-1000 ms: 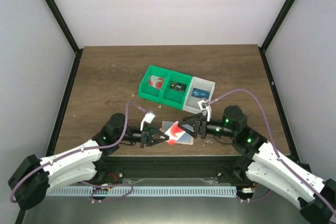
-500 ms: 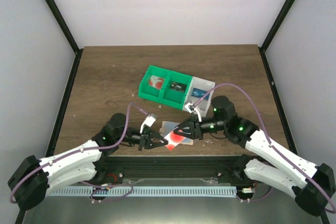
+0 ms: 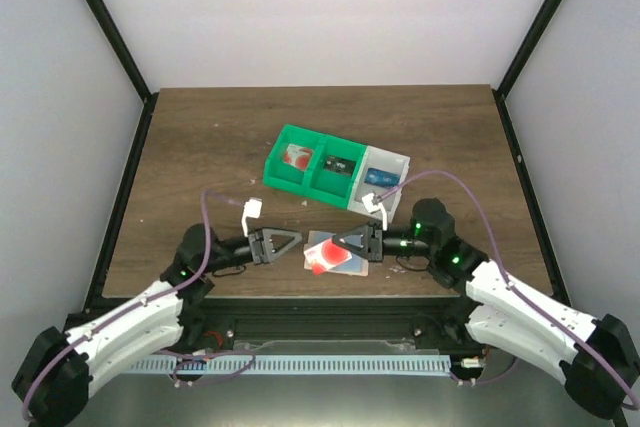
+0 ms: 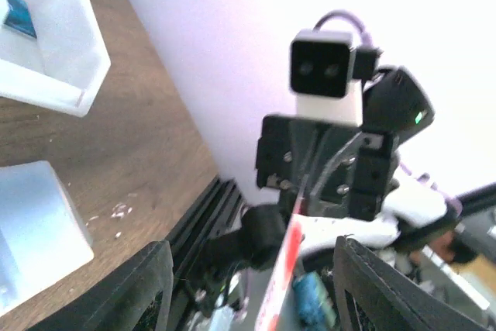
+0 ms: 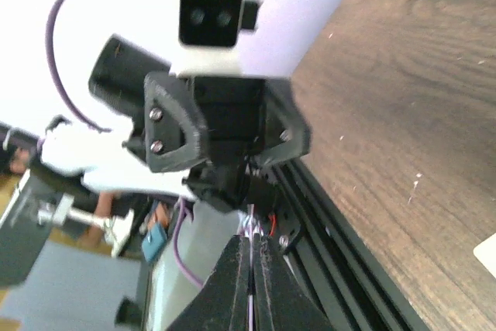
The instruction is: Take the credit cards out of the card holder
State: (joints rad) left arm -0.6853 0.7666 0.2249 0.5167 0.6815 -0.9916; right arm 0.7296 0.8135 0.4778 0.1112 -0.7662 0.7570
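Card holder is seen lying flat on the table near the front edge in the top view, right under the right gripper. Right jaws are clamped on the red card, held over the holder's left end; contact between card and holder cannot be told. Card's long axis is set roughly along the line between the two grippers. Left gripper is spread wide, just left of the card, not touching. Bins are placed behind.

Left wrist view: nothing is seen between the left jaws; the card is seen edge-on ahead, pinched by the right gripper.

Right wrist view: jaws are shut on the thin card edge; only a pale corner of the holder is shown at the right edge.

Right arm is judged nearer, but the card is expected to pass to the left gripper, which carries it on.
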